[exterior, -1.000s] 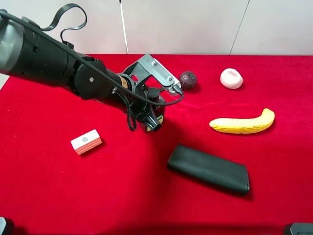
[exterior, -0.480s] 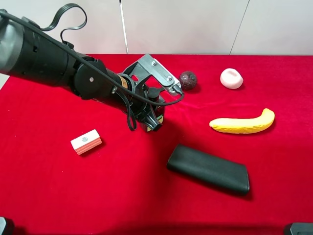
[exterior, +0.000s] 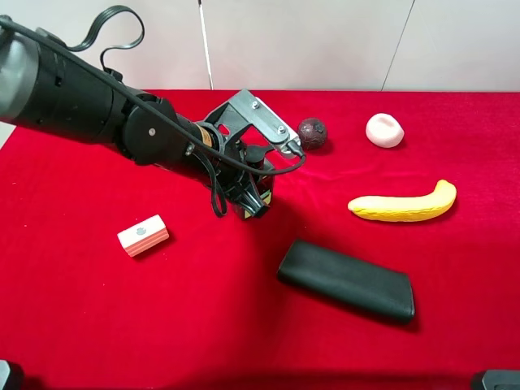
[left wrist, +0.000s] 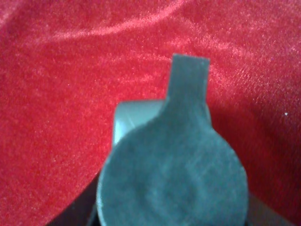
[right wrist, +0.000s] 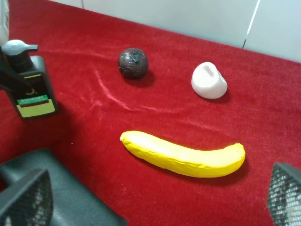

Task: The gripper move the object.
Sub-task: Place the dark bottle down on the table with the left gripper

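high view: the left gripper [exterior: 254, 197] reaches down from the far left over the red cloth [exterior: 203, 333] and sits around the bottle [exterior: 248, 209], of which we see only a sliver of yellow label under the black jaws. the bottle stands left of the middle of the cloth, with the block [exterior: 143, 236] well apart on its left, the case [exterior: 347, 281] near its front right and the dark ball [exterior: 312, 133] behind it to the right. a white lump [exterior: 384, 130] lies right of the ball, and a banana [exterior: 404, 204] lies between lump and case. left wrist view: we look straight down on the round pump head [left wrist: 171, 179], its nozzle [left wrist: 189, 75] pointing out over the cloth, with a grey shoulder of the bottle beneath it. the jaws do not show clearly here, so we cannot tell whether they pinch the bottle or merely flank it. right wrist view: the bottle is upright on the cloth, with a black finger [right wrist: 7, 77] of the left gripper against its side near the neck. the right gripper [right wrist: 154, 200] is shut, its meshed fingertips [right wrist: 26, 197] facing the case and the banana.
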### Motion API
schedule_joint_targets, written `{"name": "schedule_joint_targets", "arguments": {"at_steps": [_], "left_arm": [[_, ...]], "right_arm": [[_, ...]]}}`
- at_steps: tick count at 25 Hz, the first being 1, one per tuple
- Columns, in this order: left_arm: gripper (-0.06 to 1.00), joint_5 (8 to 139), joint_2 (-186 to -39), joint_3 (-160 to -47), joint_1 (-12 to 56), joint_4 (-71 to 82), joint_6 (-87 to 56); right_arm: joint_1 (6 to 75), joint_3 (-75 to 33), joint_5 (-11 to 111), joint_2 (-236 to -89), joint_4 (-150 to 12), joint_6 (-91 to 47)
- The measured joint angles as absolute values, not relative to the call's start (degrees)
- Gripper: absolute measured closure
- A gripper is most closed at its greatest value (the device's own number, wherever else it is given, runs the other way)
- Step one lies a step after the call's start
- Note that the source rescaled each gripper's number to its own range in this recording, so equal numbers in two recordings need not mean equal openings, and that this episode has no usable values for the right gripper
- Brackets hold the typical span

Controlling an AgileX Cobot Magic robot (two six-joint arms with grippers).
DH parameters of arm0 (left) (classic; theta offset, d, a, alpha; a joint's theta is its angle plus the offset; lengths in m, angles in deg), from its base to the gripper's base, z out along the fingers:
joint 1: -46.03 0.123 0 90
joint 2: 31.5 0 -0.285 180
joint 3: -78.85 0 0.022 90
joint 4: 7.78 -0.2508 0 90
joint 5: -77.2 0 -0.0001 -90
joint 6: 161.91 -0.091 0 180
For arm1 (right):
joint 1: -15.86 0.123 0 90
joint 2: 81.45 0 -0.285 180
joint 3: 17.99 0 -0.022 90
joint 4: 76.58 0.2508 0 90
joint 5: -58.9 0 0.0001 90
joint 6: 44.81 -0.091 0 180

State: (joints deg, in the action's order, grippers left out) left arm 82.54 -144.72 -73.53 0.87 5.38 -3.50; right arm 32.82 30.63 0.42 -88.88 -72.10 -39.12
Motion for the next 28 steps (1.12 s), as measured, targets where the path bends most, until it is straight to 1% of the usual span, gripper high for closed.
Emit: {"name": "schedule_joint_targets", "arguments": {"at_steps": [15,21,28], "left_arm": [[0.94,77.5,-140.8,-73.5,1.2,5.4,-3.5],[0.94,75.0,-138.5,-73.5,4.0,5.3,-3.5],[0.94,72.4,-136.5,-73.5,9.3,3.8,-3.3]], "right_arm": [[32.8,30.6,0.4,-88.9,-71.9,-39.1],[32.8,30.6,0.4,-88.9,-71.5,-39.1],[32.8,30.6,0.4,-88.9,-70.8,-39.1]]}}
